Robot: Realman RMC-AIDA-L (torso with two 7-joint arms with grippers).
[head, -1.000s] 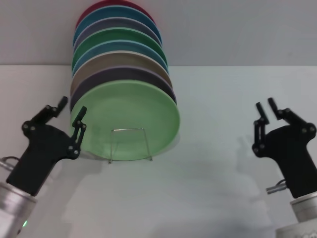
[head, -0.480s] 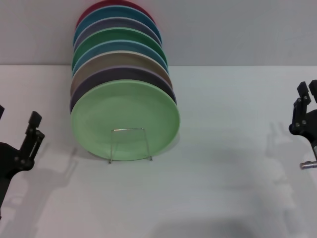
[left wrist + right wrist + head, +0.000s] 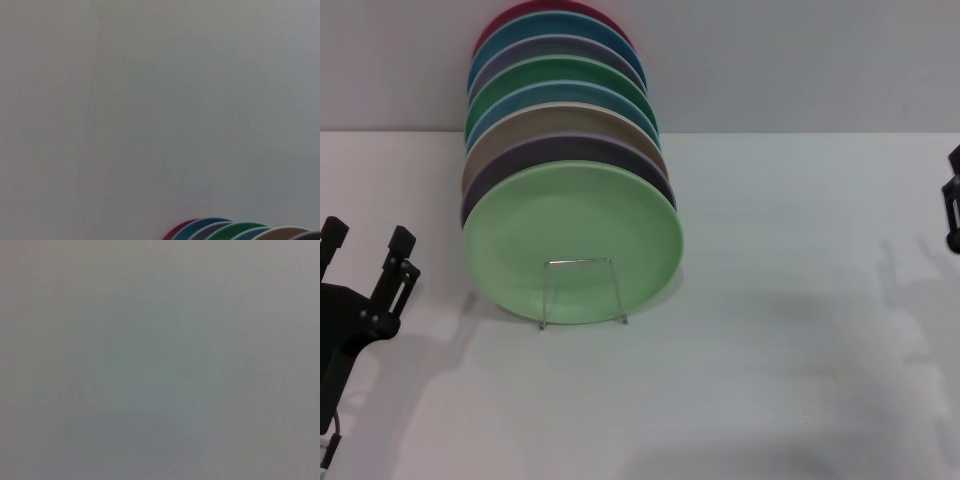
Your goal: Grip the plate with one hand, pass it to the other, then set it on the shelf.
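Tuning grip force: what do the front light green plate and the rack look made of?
The plate looks like matte ceramic or melamine: even pastel surface, soft sheen, no sharp glare; which one I can't tell. The rack looks like thin bare metal wire: silvery, slim, bent into an upright loop in front of the plate.

White table [image 3: 770,330]: wire shelf [image 3: 582,290] stands near its far edge, left of centre, holding upright plates.

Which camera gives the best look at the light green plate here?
The head view: the plate shows whole, standing upright at the front of the row in the rack. The left wrist view catches only the top rims of plates behind it, not clearly this one. The right wrist view shows no plate.
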